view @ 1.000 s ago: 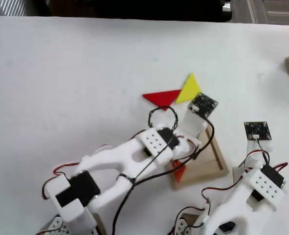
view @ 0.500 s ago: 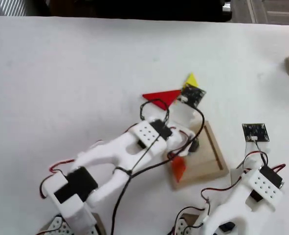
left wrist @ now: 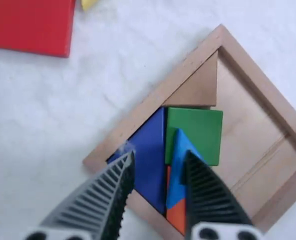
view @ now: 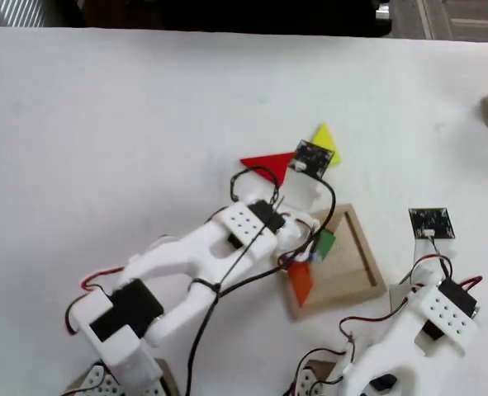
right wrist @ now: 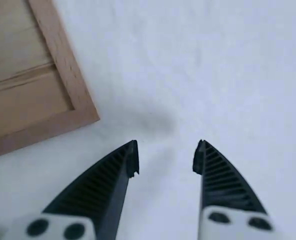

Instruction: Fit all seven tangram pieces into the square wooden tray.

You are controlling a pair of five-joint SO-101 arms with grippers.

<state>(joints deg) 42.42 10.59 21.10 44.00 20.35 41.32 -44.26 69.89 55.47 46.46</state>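
Tray (left wrist: 153,96) lay near right on worktop (view: 103,124); blue piece (left wrist: 149,162), green square (left wrist: 200,132) and orange piece (view: 300,282) packed against its left rim, likely saving room. Left end effector (left wrist: 159,157) hovered above, jaws apart; right end effector (right wrist: 165,150) likewise apart, idle.

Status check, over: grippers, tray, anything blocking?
Left gripper open over blue piece in tray. Right gripper open over table beside tray. Red piece and yellow piece outside tray, on table. Light-blue triangle in the way, on top of green square and orange piece.
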